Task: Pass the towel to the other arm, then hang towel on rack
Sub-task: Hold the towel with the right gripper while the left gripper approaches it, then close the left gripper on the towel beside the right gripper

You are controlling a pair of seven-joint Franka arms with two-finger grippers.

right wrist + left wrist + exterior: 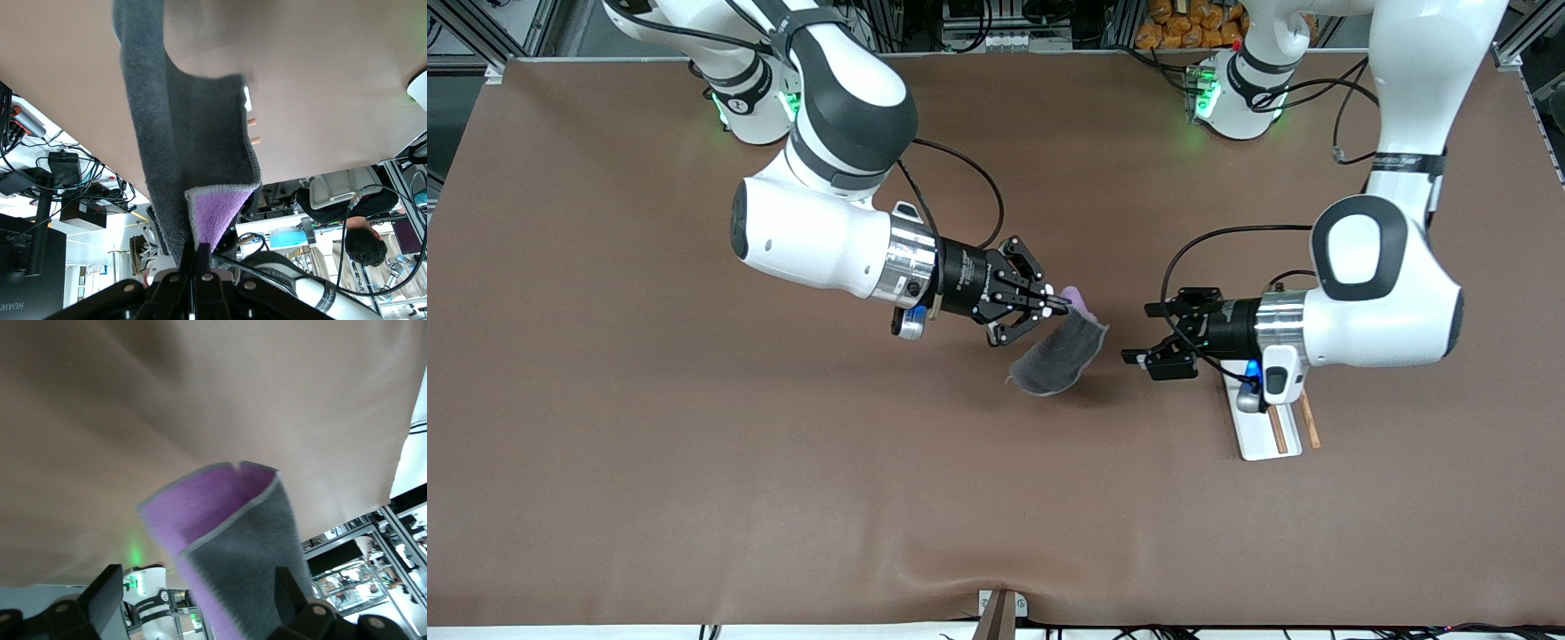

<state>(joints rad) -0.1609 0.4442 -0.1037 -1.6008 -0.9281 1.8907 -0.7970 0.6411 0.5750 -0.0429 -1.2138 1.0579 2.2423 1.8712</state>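
Note:
My right gripper (1060,305) is shut on one corner of the towel (1058,356), which hangs above the middle of the table, dark grey outward with a purple fold at the pinch. In the right wrist view the fingers (197,257) pinch the towel (180,153). My left gripper (1141,333) is open and empty, level with the towel and a short gap from it. In the left wrist view its open gripper (200,600) faces the towel (233,540). The rack (1263,436), a white base with two brown rods, lies under the left wrist, partly hidden.
The brown table mat (694,444) spans the view. The rod ends of the rack (252,131) show past the towel's edge in the right wrist view. Both arm bases stand at the edge of the table farthest from the front camera.

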